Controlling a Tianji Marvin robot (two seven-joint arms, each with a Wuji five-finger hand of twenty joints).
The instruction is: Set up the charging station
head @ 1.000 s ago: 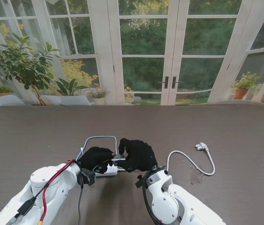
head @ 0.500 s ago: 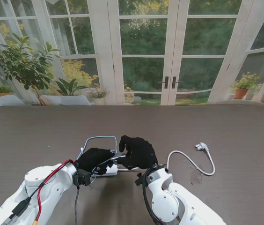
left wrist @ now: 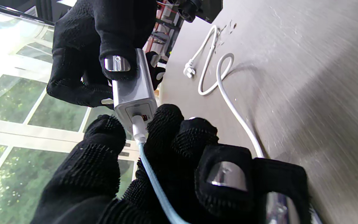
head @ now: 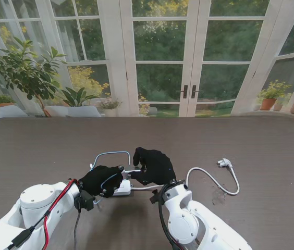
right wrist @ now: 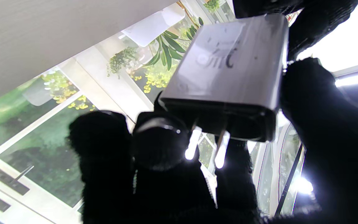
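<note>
My right hand (head: 155, 165) is shut on a white charger adapter (left wrist: 132, 90), held off the table. The right wrist view shows the adapter (right wrist: 228, 74) with two metal prongs (right wrist: 194, 146) pointing back at the palm. My left hand (head: 102, 180) pinches the white USB plug (left wrist: 139, 132) of a light blue cable (left wrist: 154, 183). That plug sits in the adapter's port. The cable (head: 110, 153) loops on the table just beyond my left hand. The two hands meet fingertip to fingertip at the table's near middle.
A white power cord (head: 215, 181) curls to the right of my right arm and ends in a plug (head: 223, 163). It runs toward a white block (head: 122, 188), mostly hidden under my hands. Potted plants stand inside the glass doors.
My left arm has drawn back toward me and to the left. The right hand has shifted slightly farther away. The left grip has closed a little more; the right grip looks the same.
</note>
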